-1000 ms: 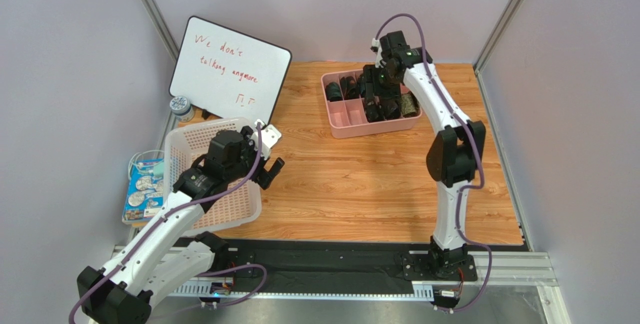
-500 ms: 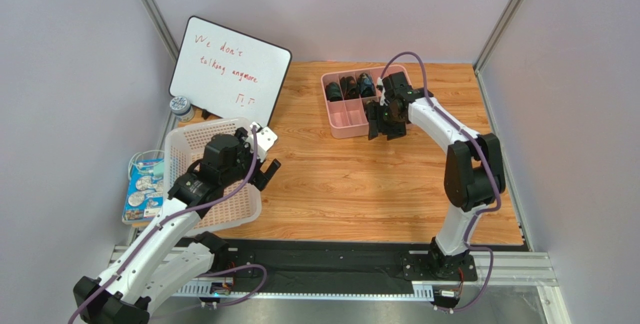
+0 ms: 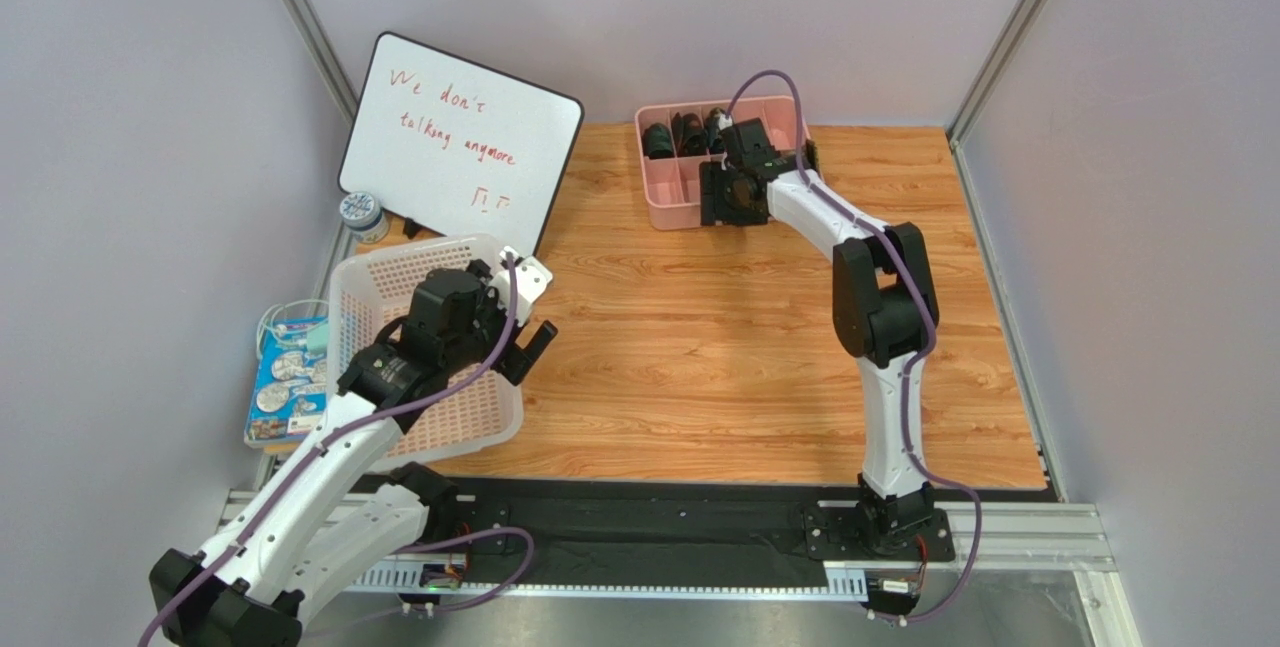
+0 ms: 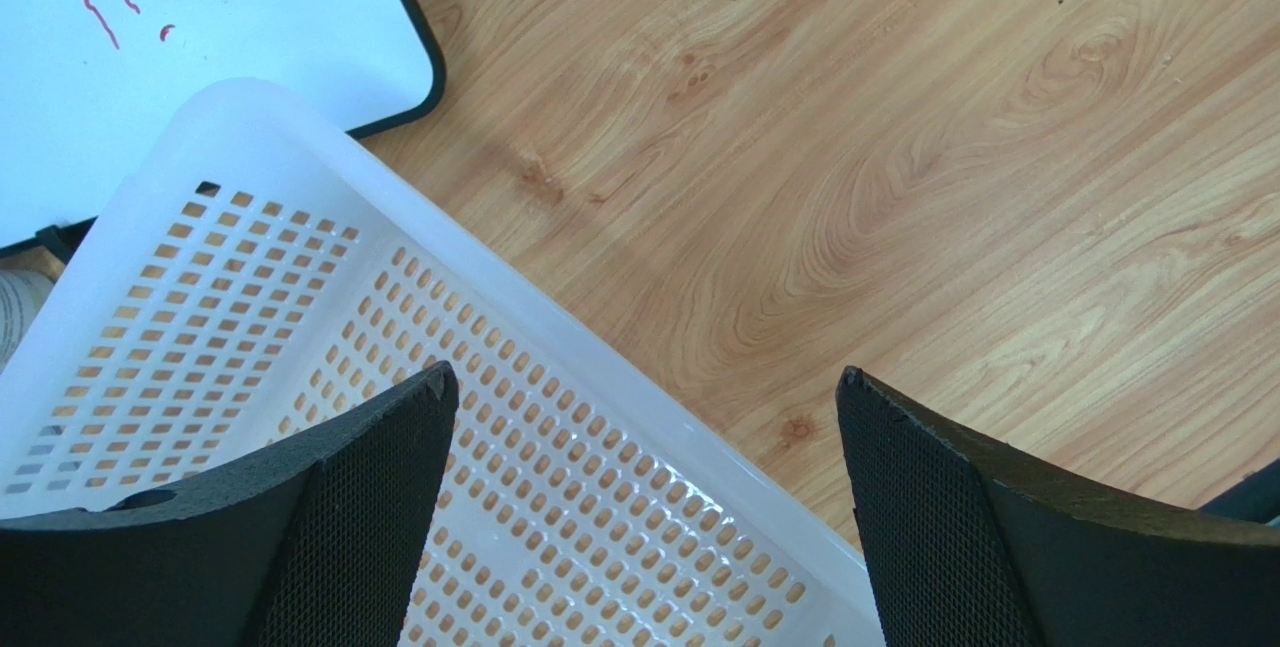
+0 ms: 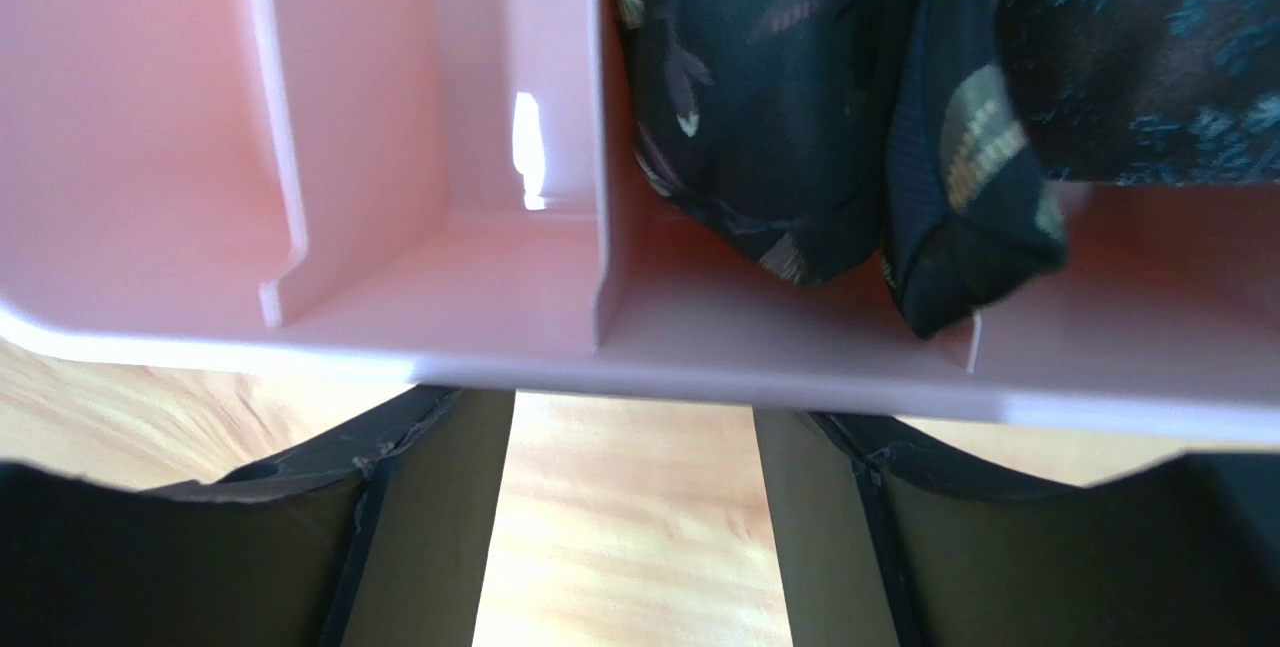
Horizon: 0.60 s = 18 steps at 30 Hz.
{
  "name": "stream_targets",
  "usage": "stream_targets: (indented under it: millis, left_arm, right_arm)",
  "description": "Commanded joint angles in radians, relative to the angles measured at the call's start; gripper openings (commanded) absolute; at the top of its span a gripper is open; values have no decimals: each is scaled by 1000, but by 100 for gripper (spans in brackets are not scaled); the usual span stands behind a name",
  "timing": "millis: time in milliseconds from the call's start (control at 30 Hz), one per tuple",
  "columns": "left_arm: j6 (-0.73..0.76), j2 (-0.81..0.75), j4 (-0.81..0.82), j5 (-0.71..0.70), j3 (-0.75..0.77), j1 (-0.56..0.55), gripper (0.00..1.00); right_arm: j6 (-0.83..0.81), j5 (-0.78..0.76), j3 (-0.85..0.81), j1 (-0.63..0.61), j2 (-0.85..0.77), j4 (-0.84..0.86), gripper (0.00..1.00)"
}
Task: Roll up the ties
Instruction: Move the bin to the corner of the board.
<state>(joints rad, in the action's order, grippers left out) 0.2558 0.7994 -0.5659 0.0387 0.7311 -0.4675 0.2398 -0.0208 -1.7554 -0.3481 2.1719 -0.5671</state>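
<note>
our right gripper (image 5: 631, 419) stands with its 2 fingers (image 5: 226, 557) parted and only bare wood showing in the gap, so it is open and holds nothing. its fingertips sit low, right up against the near wall of the pink tray (image 5: 451, 355), which runs straight across just ahead of them; whether they touch that wall we cannot tell. beyond the wall, ahead and to the right of the gripper, the ties (image 5: 751, 92) lie bunched in a compartment of the tray: dark fabric with small pale and bluish marks, one end hanging over a low divider. from above we see more dark rolls in the tray's far row.

our left gripper (image 4: 643, 377) is well apart from all that, on the other side of the table (image 4: 932, 152). its fingers are spread wide, with nothing between them. it hangs above the rim of a white slotted basket (image 4: 226, 272); the rim passes slantwise under the gap, with 1 finger over the basket's floor. ahead of the gripper and to its left, past the basket's corner, leans a whiteboard (image 4: 226, 17) with red writing.
</note>
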Motion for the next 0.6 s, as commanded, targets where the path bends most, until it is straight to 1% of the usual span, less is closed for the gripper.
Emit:
stream_targets:
  millis: [0, 133, 200, 233, 267, 300, 433, 467, 533, 567]
  left_arm:
    - [13, 15, -2, -14, 28, 12, 100]
    - [-1, 30, 8, -8, 30, 18, 100]
    - [-25, 34, -2, 9, 40, 24, 100]
    - [-35, 35, -9, 45, 44, 26, 99]
    - [-49, 40, -17, 65, 53, 29, 99]
    - [-61, 41, -19, 84, 56, 30, 100]
    - [-130, 76, -25, 174, 91, 32, 100]
    - [-136, 87, -35, 188, 123, 32, 99]
    - [-154, 144, -52, 222, 166, 32, 100]
    - [-167, 167, -72, 236, 213, 32, 99]
  right_arm:
    - [21, -4, -147, 4, 51, 93, 64]
    - [33, 5, -228, 1, 97, 85, 63]
    - [42, 54, -237, 1, 94, 72, 64]
    - [47, 77, -236, 1, 76, 67, 64]
    - [47, 153, -228, 1, 63, 67, 64]
    - [47, 189, -225, 1, 51, 70, 66]
    - [-2, 268, -214, -15, -47, 87, 68]
    - [-10, 306, -214, -15, -99, 78, 68]
    - [-23, 332, -201, -15, -158, 30, 68]
    - [-51, 347, -187, -15, -196, 10, 68]
